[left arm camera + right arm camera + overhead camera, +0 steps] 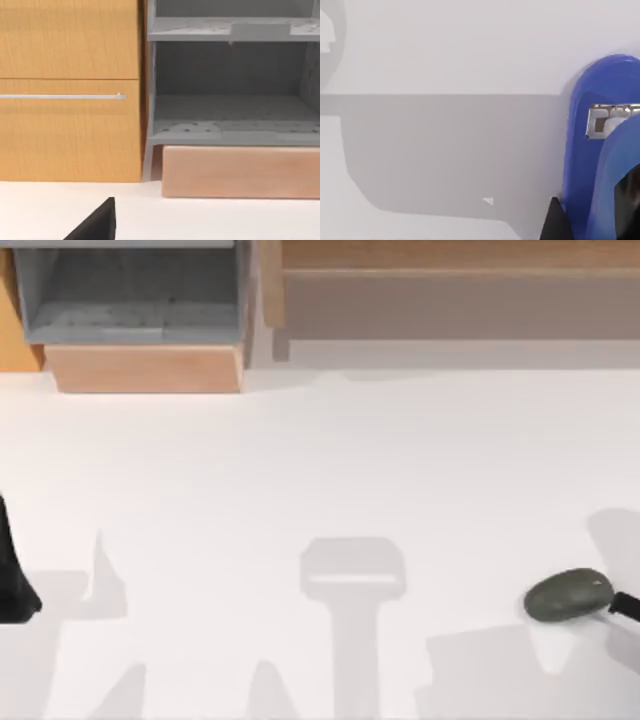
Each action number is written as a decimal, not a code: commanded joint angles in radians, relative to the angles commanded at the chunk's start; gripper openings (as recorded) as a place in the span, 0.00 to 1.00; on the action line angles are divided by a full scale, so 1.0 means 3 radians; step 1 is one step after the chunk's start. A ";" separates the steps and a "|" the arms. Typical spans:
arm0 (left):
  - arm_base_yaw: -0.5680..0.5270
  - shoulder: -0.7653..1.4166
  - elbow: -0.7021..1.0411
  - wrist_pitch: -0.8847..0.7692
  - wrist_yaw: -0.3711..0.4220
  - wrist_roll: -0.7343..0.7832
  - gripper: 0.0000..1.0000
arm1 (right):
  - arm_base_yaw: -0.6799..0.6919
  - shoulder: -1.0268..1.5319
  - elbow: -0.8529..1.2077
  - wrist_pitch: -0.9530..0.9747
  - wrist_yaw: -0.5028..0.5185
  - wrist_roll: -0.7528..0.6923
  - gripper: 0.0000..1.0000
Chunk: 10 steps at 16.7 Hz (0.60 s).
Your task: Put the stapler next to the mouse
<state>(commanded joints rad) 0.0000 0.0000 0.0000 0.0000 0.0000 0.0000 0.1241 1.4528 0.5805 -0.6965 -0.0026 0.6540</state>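
Just one mouse (569, 594), one stapler (600, 150)

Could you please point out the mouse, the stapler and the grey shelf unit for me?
mouse (568, 595): top view, middle of its rounded back.
stapler (580, 150): right wrist view, its blue side.
grey shelf unit (230, 132): left wrist view, front edge of its lower shelf.

The AgileX's black left arm (14, 575) sits parked at the bench's far left edge, while the black two-finger right gripper (625, 605) reaches in low at the right edge, its fingers (554, 220) closed around a blue body.
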 joint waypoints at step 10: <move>0.0000 0.0000 0.0000 0.0000 0.0000 0.0000 1.00 | -0.0006 -0.0231 0.0223 -0.0470 0.0016 -0.0016 0.00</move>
<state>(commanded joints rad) 0.0000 0.0000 0.0000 0.0000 0.0000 0.0000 0.1223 1.3833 0.6474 -0.8374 0.0021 0.6494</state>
